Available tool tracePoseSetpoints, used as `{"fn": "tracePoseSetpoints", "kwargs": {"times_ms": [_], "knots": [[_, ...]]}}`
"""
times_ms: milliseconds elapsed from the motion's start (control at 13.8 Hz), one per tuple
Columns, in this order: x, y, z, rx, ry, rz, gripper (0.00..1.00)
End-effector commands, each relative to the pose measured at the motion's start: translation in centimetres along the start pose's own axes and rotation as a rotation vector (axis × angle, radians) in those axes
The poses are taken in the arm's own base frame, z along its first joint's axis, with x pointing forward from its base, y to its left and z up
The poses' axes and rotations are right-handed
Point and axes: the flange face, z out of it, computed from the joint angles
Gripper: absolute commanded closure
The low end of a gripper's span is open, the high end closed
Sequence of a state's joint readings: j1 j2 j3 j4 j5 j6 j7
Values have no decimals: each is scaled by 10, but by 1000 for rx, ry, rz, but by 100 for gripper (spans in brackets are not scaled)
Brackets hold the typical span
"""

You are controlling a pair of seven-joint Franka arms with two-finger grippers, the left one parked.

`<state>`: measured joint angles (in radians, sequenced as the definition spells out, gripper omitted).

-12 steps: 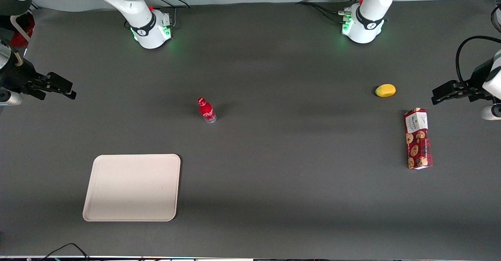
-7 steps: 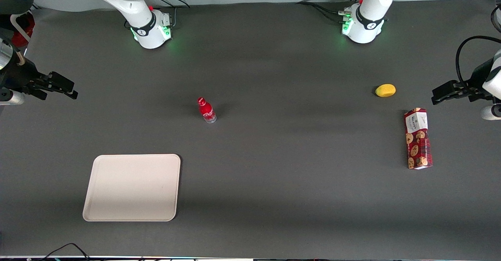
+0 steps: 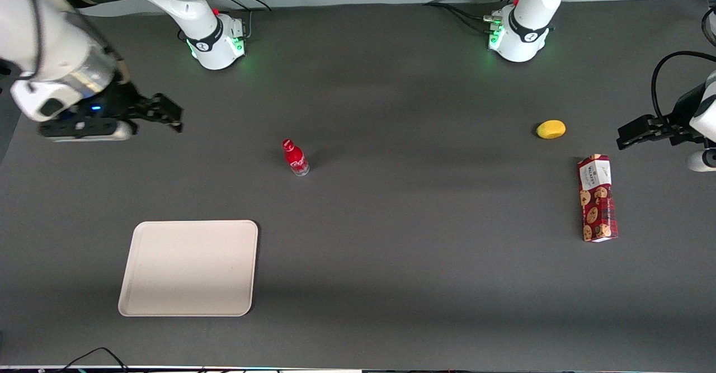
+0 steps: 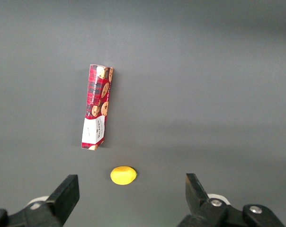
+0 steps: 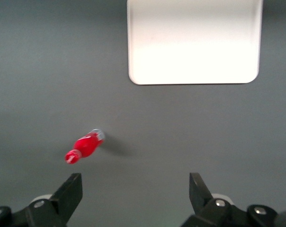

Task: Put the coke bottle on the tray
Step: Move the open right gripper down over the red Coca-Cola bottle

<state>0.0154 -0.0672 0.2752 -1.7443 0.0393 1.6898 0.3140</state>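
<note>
The coke bottle point(image 3: 295, 158), small, slim and red with a red cap and a clear base, stands upright on the dark table near its middle. It also shows in the right wrist view point(image 5: 84, 145). The cream tray point(image 3: 189, 268) lies flat, nearer to the front camera than the bottle, and nothing is on it; the right wrist view shows it too point(image 5: 194, 42). My gripper point(image 3: 166, 117) hangs above the table, well apart from the bottle toward the working arm's end. It is open and empty, its black fingers point(image 5: 72, 191) spread wide.
A yellow lemon-like fruit point(image 3: 551, 129) and a red cookie box point(image 3: 597, 198) lie toward the parked arm's end of the table; both show in the left wrist view, fruit point(image 4: 123, 175) and box point(image 4: 96, 107). Two white arm bases point(image 3: 217, 37) stand at the table's back edge.
My gripper has swung in from the table's edge toward the bottle, and more of the white arm now shows. The bottle and tray have not moved.
</note>
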Motion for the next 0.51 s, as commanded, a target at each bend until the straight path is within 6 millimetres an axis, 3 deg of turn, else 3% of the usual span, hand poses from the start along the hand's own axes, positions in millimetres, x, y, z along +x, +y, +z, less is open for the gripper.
{"fn": "tracePoseSetpoints", "kwargs": {"times_ms": [0,145,435], "knots": [[-4,-57,15,13,-15,45,0],[-11,-98,38,17,-25,15,0],[-15,-135,102,45,-47,47,0]]}}
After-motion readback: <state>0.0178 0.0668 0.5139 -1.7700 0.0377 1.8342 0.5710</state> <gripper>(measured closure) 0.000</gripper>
